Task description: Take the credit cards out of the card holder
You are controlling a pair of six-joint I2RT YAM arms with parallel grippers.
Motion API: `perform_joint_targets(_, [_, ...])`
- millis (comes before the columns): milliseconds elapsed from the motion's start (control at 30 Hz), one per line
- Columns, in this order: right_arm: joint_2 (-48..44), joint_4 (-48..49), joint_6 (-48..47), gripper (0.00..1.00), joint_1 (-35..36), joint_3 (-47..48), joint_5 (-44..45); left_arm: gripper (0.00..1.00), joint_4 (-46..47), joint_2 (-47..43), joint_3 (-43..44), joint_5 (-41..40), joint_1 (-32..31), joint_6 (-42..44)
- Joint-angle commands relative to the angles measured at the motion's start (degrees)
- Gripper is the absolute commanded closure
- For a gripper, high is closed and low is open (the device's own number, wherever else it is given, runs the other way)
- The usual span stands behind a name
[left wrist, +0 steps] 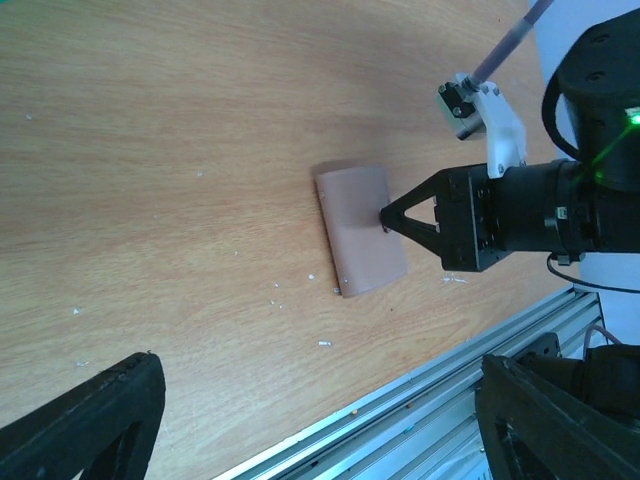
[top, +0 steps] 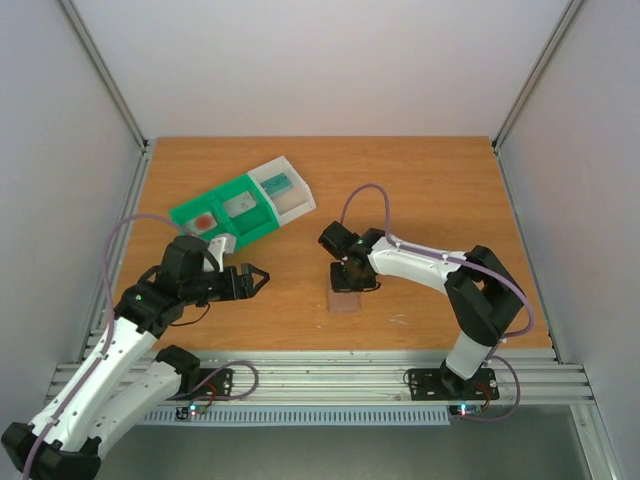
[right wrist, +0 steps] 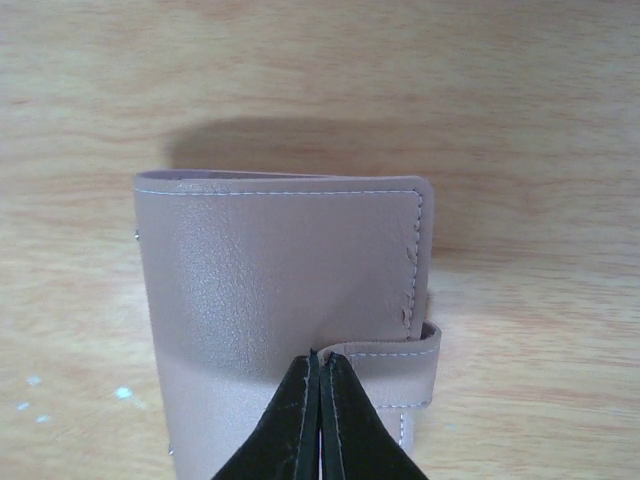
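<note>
The card holder (top: 344, 299) is a closed tan-pink leather wallet with a strap tab, lying flat near the table's front middle. It also shows in the left wrist view (left wrist: 362, 243) and fills the right wrist view (right wrist: 280, 270). My right gripper (top: 348, 284) (right wrist: 320, 356) points down on it, its jaws pressed together on the end of the strap tab (right wrist: 390, 352). My left gripper (top: 262, 277) (left wrist: 320, 368) is open and empty, hovering left of the holder. A pale card with a red blotch (top: 205, 220) and a teal card (top: 277, 184) lie in the tray. Any cards inside the holder are hidden.
A green-and-white compartment tray (top: 262, 224) lies at the back left, just behind my left arm. The aluminium rail (left wrist: 470, 380) runs along the table's near edge. Small white specks (left wrist: 325, 344) lie on the wood near the holder.
</note>
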Motion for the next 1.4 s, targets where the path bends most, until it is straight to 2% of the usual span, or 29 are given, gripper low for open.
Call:
perform_joint_targets(0, [-4.07, 5.06, -2.16, 0.99, 1.51, -1.04, -3.73, 0.15, 1.55, 1.63, -0.4, 1.28, 0.23, -1.04])
perform_joint_targets(267, [-12.41, 11.2, -1.92, 0.99, 2.27, -3.2, -10.48, 0.18, 7.54, 4.55, -2.9, 6.6, 0.21, -4.65])
perform_joint_targets(533, [-20.09, 18.05, 2.85, 0.99, 3.87, -4.36, -16.74, 0.21, 24.95, 6.78, -8.94, 14.91, 0.16, -13.85])
perform_joint_targets(833, [-20.03, 23.66, 6.82, 0.99, 6.62, -3.95, -19.99, 0.3, 30.39, 10.61, -10.22, 15.84, 0.01, -17.54])
perform_joint_targets(1000, [-19.07, 24.31, 6.94, 0.99, 6.84, -3.75, -20.41, 0.48, 31.16, 12.21, -10.88, 15.8, 0.03, -17.76])
perform_joint_targets(1233, [-19.3, 24.93, 6.98, 0.99, 6.84, -6.03, -19.53, 0.98, 32.11, 15.12, -11.41, 16.26, 0.03, -17.59])
perform_joint_targets(1367, [-19.96, 23.79, 6.24, 0.99, 6.83, -7.67, -17.08, 1.0, 31.62, 17.21, -11.68, 15.96, 0.03, -16.83])
